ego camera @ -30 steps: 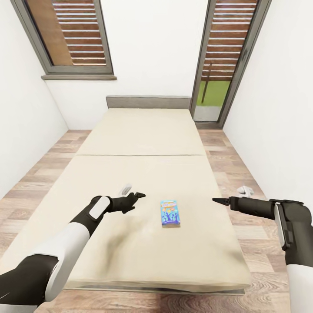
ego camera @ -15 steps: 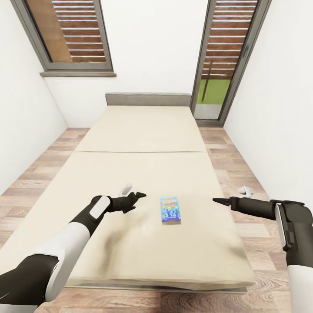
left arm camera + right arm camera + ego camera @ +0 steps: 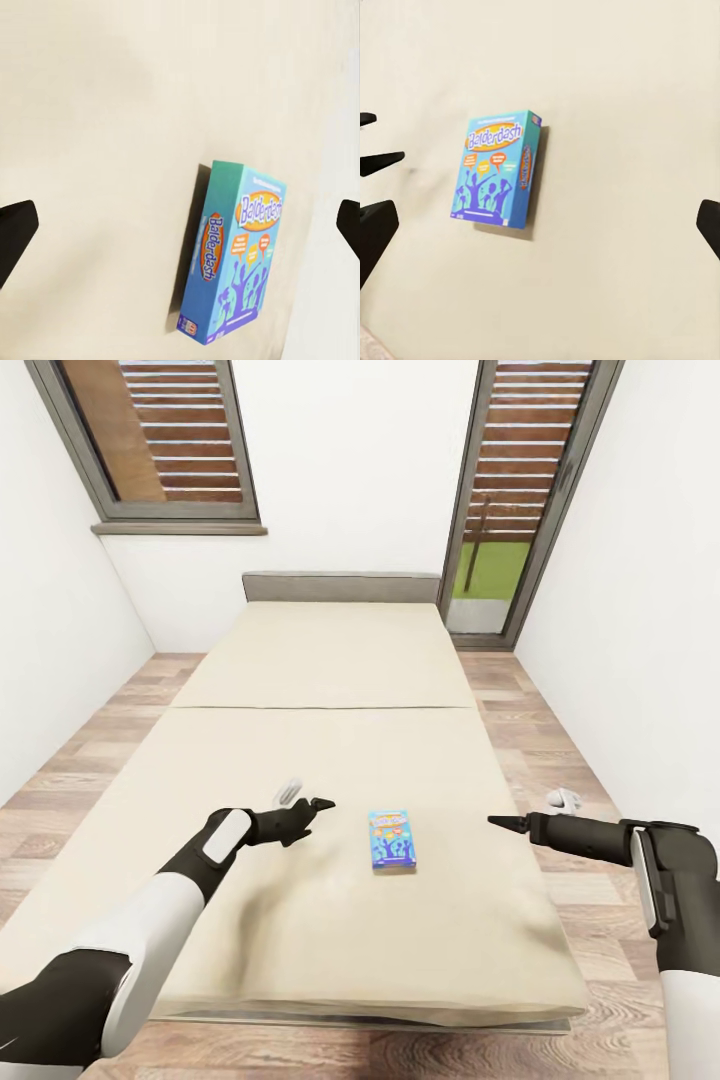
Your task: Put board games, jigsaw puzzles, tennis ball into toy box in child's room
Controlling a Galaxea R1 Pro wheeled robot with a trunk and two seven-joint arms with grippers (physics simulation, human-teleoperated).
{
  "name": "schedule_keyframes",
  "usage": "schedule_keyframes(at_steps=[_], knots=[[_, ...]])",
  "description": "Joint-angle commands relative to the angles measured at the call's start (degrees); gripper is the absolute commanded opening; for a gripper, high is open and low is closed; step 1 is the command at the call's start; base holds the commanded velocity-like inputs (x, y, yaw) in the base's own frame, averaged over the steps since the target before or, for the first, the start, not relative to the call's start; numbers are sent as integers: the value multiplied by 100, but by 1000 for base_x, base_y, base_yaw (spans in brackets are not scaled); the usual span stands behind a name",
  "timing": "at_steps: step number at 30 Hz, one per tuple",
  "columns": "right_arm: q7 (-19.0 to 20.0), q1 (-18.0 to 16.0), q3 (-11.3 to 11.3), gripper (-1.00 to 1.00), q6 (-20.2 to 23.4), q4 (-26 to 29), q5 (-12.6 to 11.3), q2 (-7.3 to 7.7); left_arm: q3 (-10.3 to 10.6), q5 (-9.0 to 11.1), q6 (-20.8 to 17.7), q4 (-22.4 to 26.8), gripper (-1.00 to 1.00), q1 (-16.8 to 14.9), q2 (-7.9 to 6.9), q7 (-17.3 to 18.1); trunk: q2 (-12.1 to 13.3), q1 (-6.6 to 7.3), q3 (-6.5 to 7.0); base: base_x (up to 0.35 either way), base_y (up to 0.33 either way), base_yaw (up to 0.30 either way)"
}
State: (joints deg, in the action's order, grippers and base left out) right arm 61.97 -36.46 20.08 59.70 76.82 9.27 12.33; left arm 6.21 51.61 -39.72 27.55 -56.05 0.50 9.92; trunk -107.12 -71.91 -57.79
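A blue board game [image 3: 392, 841] printed "Balderdash" is seen lying flat on the beige bed [image 3: 330, 690], toward its near end. The left gripper [image 3: 318, 806] is held at the box's 9 o'clock and the right gripper [image 3: 497, 821] at its 3 o'clock, both well apart from it. In the wrist views both pairs of fingers are shown spread wide, with nothing grasped.

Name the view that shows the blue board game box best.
The right wrist view: the blue board game box appears whole, its cover facing the camera. The left wrist view shows it obliquely; the head view shows it small on the bed.
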Motion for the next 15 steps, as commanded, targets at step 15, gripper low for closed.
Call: schedule_keyframes(at_steps=[15], knots=[[61, 1, -16, 100, 30, 223, 61, -10, -6, 11, -31, 164, 100, 81, -27, 73, -283, -153, -130, 0, 0, 0]])
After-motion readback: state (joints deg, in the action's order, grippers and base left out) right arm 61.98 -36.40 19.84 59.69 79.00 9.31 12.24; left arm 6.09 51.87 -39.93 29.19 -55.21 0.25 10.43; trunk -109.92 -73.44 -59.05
